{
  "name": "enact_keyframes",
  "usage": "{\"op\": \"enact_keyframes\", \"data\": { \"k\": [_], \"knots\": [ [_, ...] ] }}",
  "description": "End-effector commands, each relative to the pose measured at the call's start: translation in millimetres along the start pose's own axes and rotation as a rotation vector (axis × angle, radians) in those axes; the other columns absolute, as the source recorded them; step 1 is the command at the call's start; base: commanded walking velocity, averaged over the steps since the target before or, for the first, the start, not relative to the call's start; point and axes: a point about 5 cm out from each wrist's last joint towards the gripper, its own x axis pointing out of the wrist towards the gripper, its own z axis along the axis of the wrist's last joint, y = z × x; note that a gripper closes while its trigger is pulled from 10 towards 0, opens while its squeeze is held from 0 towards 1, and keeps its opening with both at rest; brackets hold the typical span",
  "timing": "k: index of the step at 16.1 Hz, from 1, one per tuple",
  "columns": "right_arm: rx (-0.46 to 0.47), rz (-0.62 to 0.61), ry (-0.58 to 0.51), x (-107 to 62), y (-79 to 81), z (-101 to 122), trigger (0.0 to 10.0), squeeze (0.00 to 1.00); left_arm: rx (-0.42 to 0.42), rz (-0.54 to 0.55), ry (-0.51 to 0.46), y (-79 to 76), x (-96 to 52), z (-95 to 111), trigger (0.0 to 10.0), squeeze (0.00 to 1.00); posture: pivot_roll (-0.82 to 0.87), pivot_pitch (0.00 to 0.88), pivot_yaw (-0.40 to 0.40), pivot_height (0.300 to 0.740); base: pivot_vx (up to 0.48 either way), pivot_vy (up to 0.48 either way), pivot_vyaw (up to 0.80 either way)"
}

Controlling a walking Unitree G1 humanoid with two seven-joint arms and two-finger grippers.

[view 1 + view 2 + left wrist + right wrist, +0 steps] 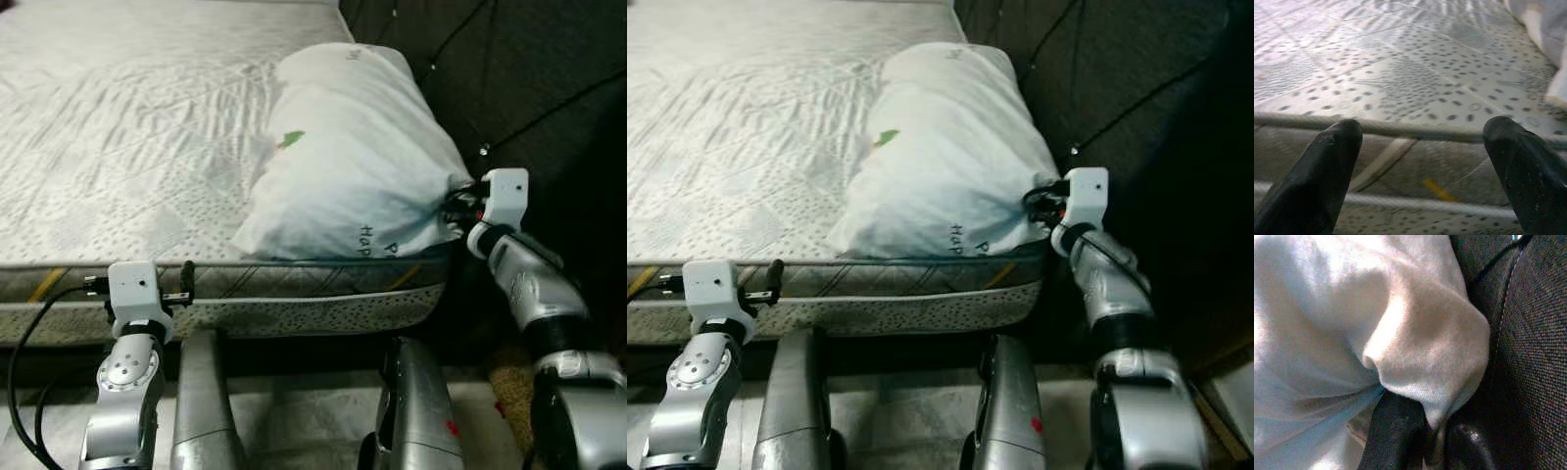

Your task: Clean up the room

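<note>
The left gripper (1420, 161) is hovering with fingers spread at the near edge of the mattress (127, 127). Just beyond, the right gripper (1420, 440) is pinching a corner of the white pillow (353, 166), which is lying on the mattress's right side against the dark headboard (529, 78).

A bedroom in a home: a bare quilted mattress (127, 137) is filling the upper left of the head view, its piped edge running across the middle of the frame. A white pillow (353, 166) is lying at centre, pressing against a dark padded headboard (509, 78) occupying the upper right.
</note>
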Motion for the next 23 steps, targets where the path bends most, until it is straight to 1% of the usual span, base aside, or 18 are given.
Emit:
{"op": "enact_keyframes", "data": {
  "k": [1, 2, 3, 4, 5, 7, 8, 9, 10, 11, 12, 14, 16, 18, 19, 21, 22, 23],
  "knots": [
    [-0.085, -0.168, -0.171, -11.5, -48.3, 58.5, 0.0, 0.0, 0.008, 0.018, -0.005, 4.9, -1.0, 0.4, 10.0, 0.0, 0.1, 0.0, -0.052, 0.465, 0.0, 0.0, 0.0],
    [-0.083, -0.163, -0.161, -10.6, -49.9, 58.1, 0.0, 0.0, 0.008, 0.022, -0.004, 4.9, -0.8, 0.2, 10.0, 0.0, 0.11, 0.0, -0.061, 0.465, 0.0, 0.0, 0.0],
    [-0.094, -0.154, -0.137, -9.3, -49.2, 51.7, 0.0, 0.0, 0.006, 0.025, -0.006, 5.1, -0.9, 0.3, 10.0, 0.0, 0.11, 0.0, -0.062, 0.465, 0.0, 0.0, 0.0],
    [-0.104, -0.145, -0.121, -8.0, -47.9, 47.2, 3.3, 0.0, 0.005, 0.027, -0.006, 5.1, -0.7, 0.2, 10.0, 0.0, 0.11, 0.0, -0.062, 0.465, 0.0, 0.0, 0.0],
    [-0.07, -0.087, -0.116, -5.1, -38.3, 34.6, 10.0, 1.0, 0.003, 0.024, -0.009, 3.5, 0.5, 1.3, 10.0, 0.0, 0.11, 0.0, -0.059, 0.465, 0.0, 0.0, 0.0],
    [-0.084, -0.072, -0.149, -3.9, -28.9, 25.4, 10.0, 1.0, 0.002, 0.02, -0.015, 2.8, 3.9, 3.3, 10.0, 0.0, 0.1, 0.0, -0.053, 0.465, 0.0, 0.0, 0.0],
    [-0.106, -0.076, -0.165, -5.1, -26.7, 22.7, 10.0, 1.0, 0.002, 0.019, -0.017, 2.7, 5.0, 4.0, 10.0, 0.0, 0.1, 0.0, -0.051, 0.465, 0.0, 0.0, 0.0],
    [-0.146, -0.071, -0.191, -8.8, -20.3, 13.8, 10.0, 1.0, 0.0, 0.013, -0.025, 1.8, 8.8, 6.4, 10.0, 0.0, 0.09, 0.0, -0.048, 0.465, 0.0, 0.0, 0.0],
    [-0.146, -0.065, -0.192, -9.3, -18.8, 11.8, 10.0, 1.0, -0.001, 0.011, -0.027, 1.4, 10.1, 7.1, 10.0, 0.0, 0.09, 0.0, -0.047, 0.465, 0.0, 0.0, 0.0],
    [-0.14, -0.031, -0.174, -11.3, -15.7, 3.6, 10.0, 1.0, -0.014, -0.003, -0.032, -1.4, 12.6, 8.9, 10.0, 0.0, 0.08, 0.0, -0.043, 0.465, 0.0, 0.0, 0.0],
    [-0.135, -0.009, -0.145, -15.3, -17.2, -6.4, 10.0, 1.0, -0.031, -0.028, -0.037, -7.1, 14.5, 10.9, 10.0, 0.0, 0.07, 0.0, -0.045, 0.465, 0.0, 0.0, 0.0],
    [-0.138, 0.009, -0.179, -22.8, -20.1, -8.4, 10.0, 1.0, -0.029, -0.063, -0.063, -14.8, 16.8, 15.2, 10.0, 0.0, 0.06, 0.0, -0.051, 0.465, 0.0, 0.0, 0.0],
    [-0.225, -0.05, -0.185, -29.4, -28.8, -13.6, 10.0, 1.0, -0.025, -0.073, -0.091, -21.8, 22.9, 21.2, 10.0, 0.0, 0.05, 0.0, -0.058, 0.465, 0.0, 0.0, 0.0],
    [-0.218, -0.055, -0.188, -33.8, -28.6, -18.2, 10.0, 1.0, -0.031, -0.083, -0.103, -27.1, 27.5, 23.2, 10.0, 0.0, 0.04, 0.0, -0.053, 0.465, 0.0, 0.0, 0.0],
    [-0.219, -0.042, -0.185, -38.6, -26.1, -24.2, 10.0, 1.0, -0.032, -0.095, -0.109, -29.1, 29.2, 24.1, 10.0, 0.0, 0.02, 0.0, -0.046, 0.465, 0.0, 0.0, 0.0],
    [-0.237, -0.065, -0.141, -46.3, -28.5, -40.4, 10.0, 1.0, -0.029, -0.108, -0.109, -30.2, 30.3, 22.8, 10.0, 0.0, 0.02, 0.0, -0.04, 0.465, 0.0, 0.0, 0.0],
    [-0.199, -0.097, -0.099, -54.4, -30.0, -57.3, 10.0, 1.0, -0.028, -0.111, -0.119, -31.9, 30.7, 25.7, 10.0, 0.0, 0.02, 0.0, -0.04, 0.465, 0.0, 0.0, 0.0],
    [-0.195, -0.098, -0.087, -59.1, -27.7, -64.9, 10.0, 1.0, -0.026, -0.114, -0.127, -32.3, 30.4, 27.5, 10.0, 0.0, 0.02, 0.0, -0.042, 0.465, 0.0, 0.0, 0.0]
  ]
}}
